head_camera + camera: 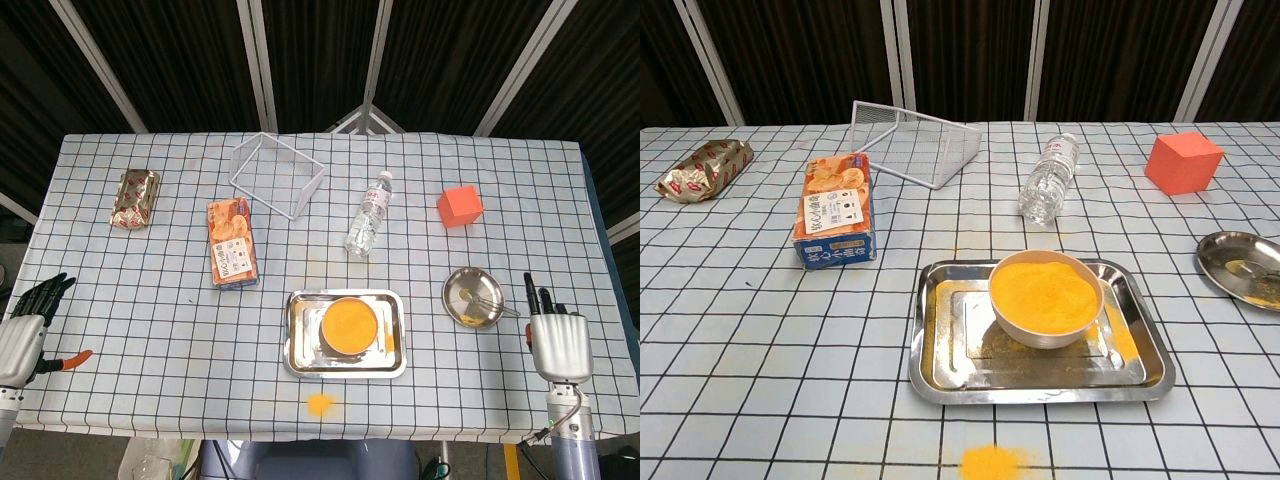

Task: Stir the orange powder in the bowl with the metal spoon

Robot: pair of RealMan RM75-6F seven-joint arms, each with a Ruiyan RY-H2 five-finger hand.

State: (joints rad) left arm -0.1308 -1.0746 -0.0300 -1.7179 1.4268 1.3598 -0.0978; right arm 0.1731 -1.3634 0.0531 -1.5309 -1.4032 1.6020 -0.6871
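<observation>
On the checked desk (pixel 150 300), a steel tray (pixel 345 366) carries the bowl (pixel 1046 298), heaped with orange powder (pixel 1045 292). The spoon (pixel 488 301) seems to lie in a small metal dish (pixel 472 297). The right hand (pixel 558 344) is rising beside it, fingers (pixel 531 293) straight and empty; the left hand (pixel 22 335) holds nothing, fingers spread.

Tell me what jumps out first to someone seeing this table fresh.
The bowl of orange powder stands out at once, sitting in a steel tray near the front middle, with a spilled orange heap on the cloth just in front of it. Next comes the orange cube at the far right. A round metal dish holds the spoon, beside the open right hand.
</observation>
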